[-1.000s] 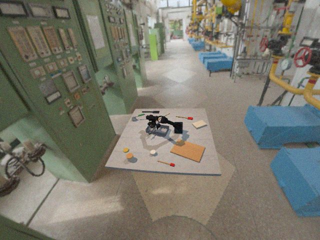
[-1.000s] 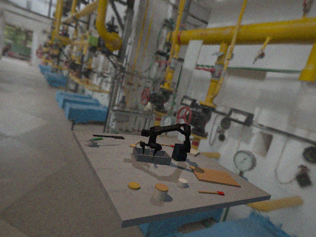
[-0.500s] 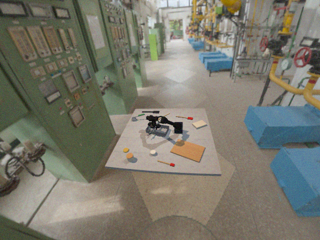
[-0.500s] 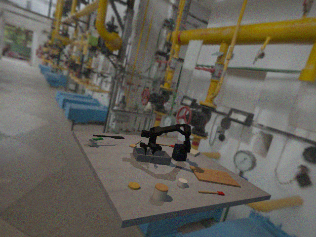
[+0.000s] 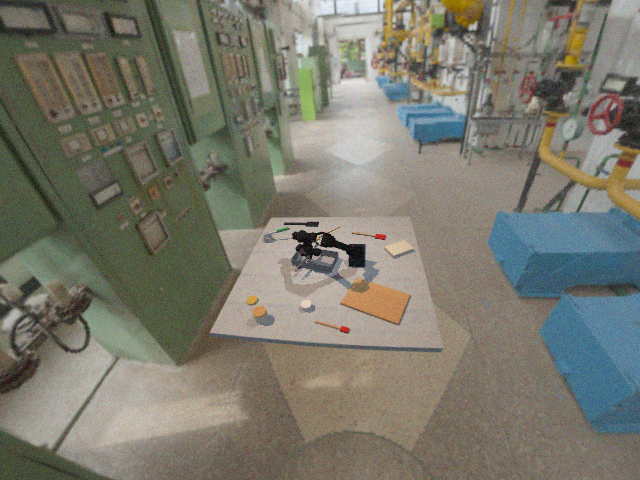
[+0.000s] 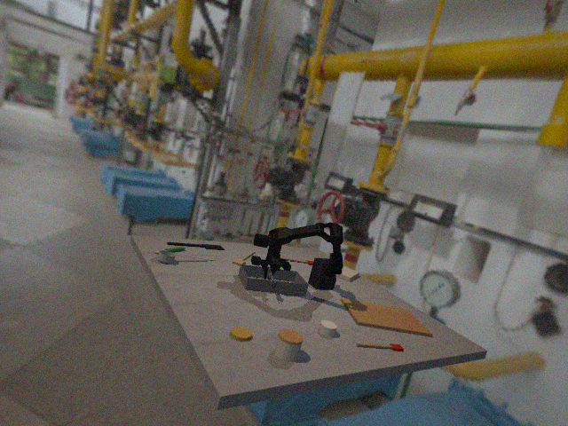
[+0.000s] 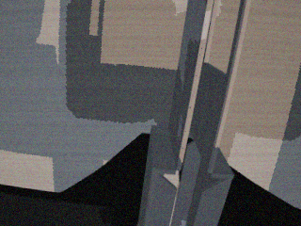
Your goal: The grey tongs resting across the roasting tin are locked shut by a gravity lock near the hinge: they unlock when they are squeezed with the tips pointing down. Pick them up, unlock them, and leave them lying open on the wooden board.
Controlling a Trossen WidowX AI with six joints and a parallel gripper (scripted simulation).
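In the wrist view, the tool [image 5: 309,254] [image 6: 271,269] [image 7: 165,145] is nearly closed, with the grey tongs [image 5: 308,268] [image 6: 269,275] [image 7: 212,198] gripped between its black fingers, low in the middle of the frame. You have one finger on each side, likely so one squeeze can push both long arms together. Just past them is the roasting tin [image 5: 326,268] [image 6: 293,288], near the middle of the top view. The tongs lie across it, which likely helps you because it props them up off the surface [image 5: 232,320] [image 6: 197,320], so the fingers can fit around. The tool comes down on them from above. Farther off, low and right of the middle in the top view, is the wooden board [image 5: 379,302] [image 6: 390,317]. It is flat, so the open tongs should rest well there. First, you'll need to lift them, point the tips down and squeeze.
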